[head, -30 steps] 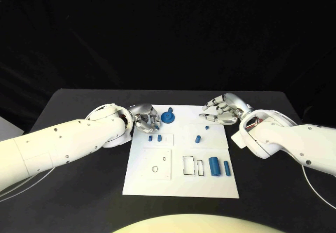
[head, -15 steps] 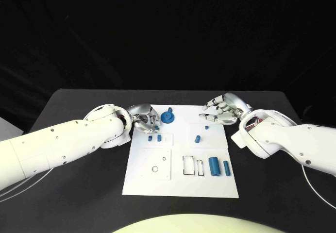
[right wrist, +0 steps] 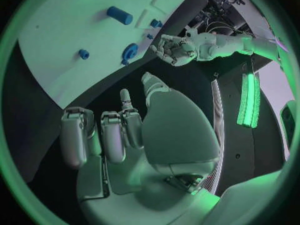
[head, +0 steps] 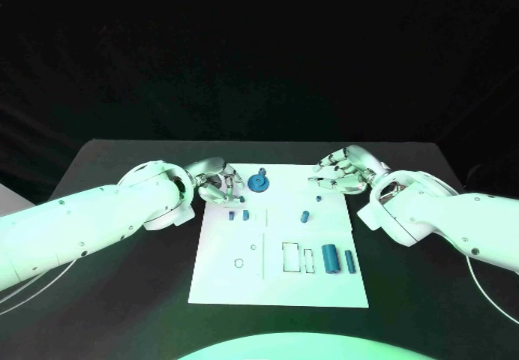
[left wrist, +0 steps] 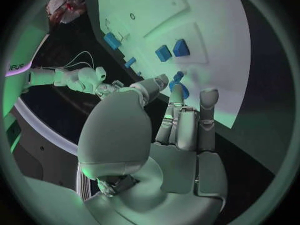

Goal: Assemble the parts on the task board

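On the black bench (head: 130, 300) lies the white task board (head: 283, 285), with both arms reaching toward its far end. Left robot hand (head: 220, 182) sits at the board's far left corner, fingers curled in and close together; nothing is seen in them, though the left wrist view is crowded there and a small held piece cannot be fully ruled out. A blue wheel-shaped part (head: 259, 182) lies just beside this hand on the board. Right robot hand (head: 344, 169) hovers at the far right corner, palm turned toward the board, fingers bent and apart, holding nothing. Near the board's middle: two small blue parts (head: 238, 215) side by side on the left, one short blue part (head: 305, 217) and a tiny one (head: 319, 199) on the right. Toward the near end stand two blue cylinders (head: 338, 259) beside a rectangular outline (head: 292, 256).
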Motion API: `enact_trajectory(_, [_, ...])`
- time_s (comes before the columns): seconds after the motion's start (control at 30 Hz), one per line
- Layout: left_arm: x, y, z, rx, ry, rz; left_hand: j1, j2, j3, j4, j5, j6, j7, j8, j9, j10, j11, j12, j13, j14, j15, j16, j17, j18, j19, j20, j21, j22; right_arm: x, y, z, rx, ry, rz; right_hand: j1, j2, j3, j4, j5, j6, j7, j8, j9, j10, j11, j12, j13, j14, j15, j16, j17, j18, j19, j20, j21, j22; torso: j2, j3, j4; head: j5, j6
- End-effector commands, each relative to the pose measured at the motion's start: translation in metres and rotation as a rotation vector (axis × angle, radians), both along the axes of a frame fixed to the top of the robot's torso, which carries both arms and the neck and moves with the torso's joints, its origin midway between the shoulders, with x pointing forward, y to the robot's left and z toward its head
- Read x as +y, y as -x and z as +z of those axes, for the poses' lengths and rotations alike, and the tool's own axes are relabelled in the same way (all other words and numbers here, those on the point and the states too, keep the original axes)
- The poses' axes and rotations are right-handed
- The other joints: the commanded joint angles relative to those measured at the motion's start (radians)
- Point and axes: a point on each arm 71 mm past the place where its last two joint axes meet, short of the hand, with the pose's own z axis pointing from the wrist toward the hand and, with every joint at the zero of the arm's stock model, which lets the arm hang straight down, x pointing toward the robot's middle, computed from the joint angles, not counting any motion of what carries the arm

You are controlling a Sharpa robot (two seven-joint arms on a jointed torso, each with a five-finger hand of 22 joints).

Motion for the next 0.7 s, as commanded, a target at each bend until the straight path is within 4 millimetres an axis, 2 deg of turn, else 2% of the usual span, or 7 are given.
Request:
enact_trajectory(0.03, [0.009,-0.002,0.007,0.027,0.181,0.066,0.019,0.011,0.024,-0.005,0.005,0.038,0.015,0.019,0.009,-0.026,0.015,-0.02,-0.019,-0.081,0.011,-0.05,-0.151,0.027,-0.086,0.009,-0.072,-0.093,-0.002,0.0,0.0,-0.015,0.01,0.01,0.028,-0.004,0.022,0.003,0.004,-0.006,-0.005,0.007,-0.001,-0.097,-0.004,-0.146,0.013,0.062,-0.012,-0.037,0.097,0.033,-0.008,-0.01,-0.107,0.117,0.0,0.0005,-0.0009,-0.001,0.002])
enact_trajectory(0.07, [0.012,-0.003,0.008,0.033,0.213,0.079,0.028,0.017,0.037,-0.009,0.005,0.052,0.022,0.027,0.012,-0.037,0.026,-0.034,-0.031,-0.128,0.019,-0.082,-0.234,0.027,-0.096,0.014,-0.084,-0.099,-0.002,-0.001,0.0,-0.019,0.014,0.011,0.039,-0.004,0.031,0.001,0.005,-0.006,-0.006,0.008,0.0,-0.148,-0.005,-0.223,-0.044,0.056,-0.012,-0.051,0.075,0.042,-0.026,-0.012,-0.152,0.093,0.0,0.0007,-0.0007,-0.002,0.003])
enact_trajectory(0.1, [0.019,-0.004,0.01,0.05,0.293,0.108,0.043,0.03,0.059,-0.019,0.006,0.064,0.03,0.036,0.016,-0.055,0.038,-0.067,-0.059,-0.222,0.031,-0.155,-0.396,0.027,-0.114,0.023,-0.103,-0.108,-0.003,-0.001,0.001,-0.031,0.028,0.018,0.081,-0.01,0.07,-0.002,0.009,-0.01,-0.005,0.01,-0.001,-0.328,-0.007,-0.523,-0.266,0.031,-0.014,-0.101,0.002,0.06,-0.068,-0.013,-0.258,0.037,0.0,0.0011,-0.0007,-0.003,0.003])
enact_trajectory(0.17, [0.027,-0.006,0.013,0.077,0.41,0.134,0.051,0.037,0.073,-0.033,0.007,0.059,0.045,0.038,0.015,-0.073,0.053,-0.115,-0.101,-0.314,0.043,-0.25,-0.558,0.028,-0.132,0.031,-0.116,-0.114,-0.004,-0.002,0.001,-0.05,0.057,0.034,0.113,-0.027,0.125,0.003,0.008,-0.012,-0.002,0.014,-0.001,-0.388,-0.002,-0.727,-0.437,0.011,-0.012,-0.143,-0.052,0.072,-0.092,-0.013,-0.332,-0.004,-0.001,0.0012,-0.0006,-0.003,0.003])
enact_trajectory(0.27, [0.039,-0.006,0.018,0.127,0.604,0.164,0.041,0.04,0.062,-0.034,0.006,0.021,0.059,0.025,0.009,-0.105,0.071,-0.155,-0.137,-0.328,0.057,-0.295,-0.585,0.028,-0.146,0.044,-0.132,-0.122,-0.005,-0.002,0.001,-0.082,0.127,0.075,0.148,-0.077,0.236,-0.002,0.002,-0.003,0.007,0.026,0.003,-0.354,0.009,-0.986,-0.708,0.01,-0.002,-0.16,-0.068,0.075,-0.089,-0.005,-0.37,-0.025,0.001,0.0005,0.0002,-0.005,0.005])
enact_trajectory(0.37, [0.051,-0.006,0.022,0.179,0.783,0.186,0.024,0.045,0.038,-0.024,0.005,0.02,0.062,0.031,0.011,-0.106,0.075,-0.162,-0.152,-0.327,0.063,-0.305,-0.591,0.029,-0.151,0.052,-0.147,-0.132,-0.003,-0.002,0.0,-0.117,0.247,0.144,0.151,-0.101,0.277,-0.014,-0.014,0.005,0.002,0.03,0.005,-0.343,0.013,-1.101,-0.846,0.022,0.0,-0.139,-0.039,0.07,-0.071,-0.004,-0.35,-0.011,0.001,-0.001,-0.0002,-0.013,0.008])
enact_trajectory(0.7, [0.06,0.0,0.028,0.235,0.946,0.178,0.009,0.052,0.001,-0.01,0.005,0.018,0.06,0.042,0.014,-0.071,0.071,-0.165,-0.175,-0.33,0.062,-0.318,-0.598,0.03,-0.146,0.056,-0.182,-0.158,0.009,-0.002,-0.008,-0.143,0.566,0.255,0.135,-0.108,0.257,-0.027,-0.056,0.015,-0.019,0.031,0.006,-0.36,0.011,-1.194,-0.973,0.044,0.001,-0.098,0.018,0.058,-0.041,-0.008,-0.282,0.032,0.001,-0.002,0.0023,-0.052,0.01])
